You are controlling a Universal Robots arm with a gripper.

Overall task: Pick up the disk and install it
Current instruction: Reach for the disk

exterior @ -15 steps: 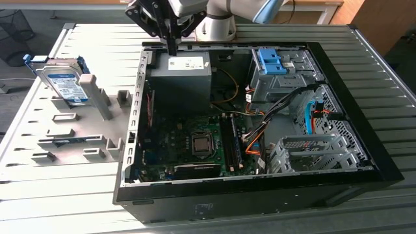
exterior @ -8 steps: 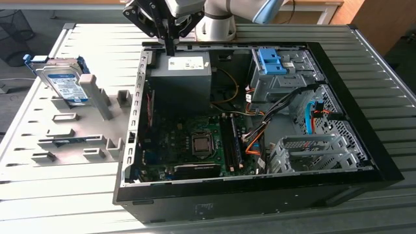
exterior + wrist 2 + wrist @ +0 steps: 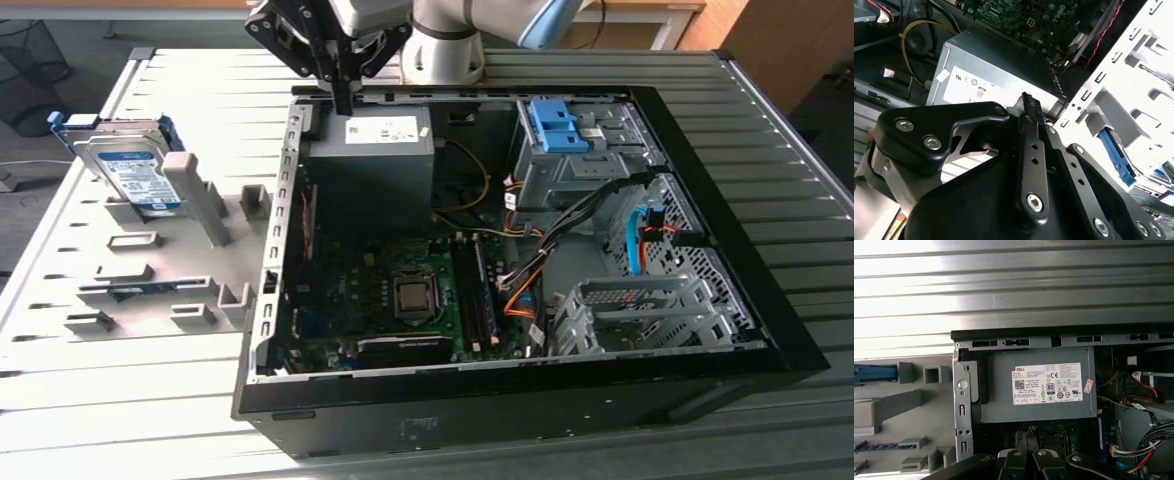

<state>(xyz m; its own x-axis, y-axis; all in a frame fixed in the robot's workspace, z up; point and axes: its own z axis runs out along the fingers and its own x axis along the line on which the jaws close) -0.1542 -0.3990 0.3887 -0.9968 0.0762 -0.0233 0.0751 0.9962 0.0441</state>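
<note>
The silver, blue-framed disk [image 3: 134, 178] is standing in one grey slotted rack [image 3: 200, 215] beside the open black computer case [image 3: 747, 300], above whose rim the black gripper [image 3: 344, 105] is hanging closed and empty.

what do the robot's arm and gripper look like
In the exterior view the arm is a rounded silver-grey tube with a light blue joint cap. In the second wrist view the gripper is matte black, built from flat, round-ended linkage bars with small holes, pinned by silver screws and narrowing to thin fingers.
</note>
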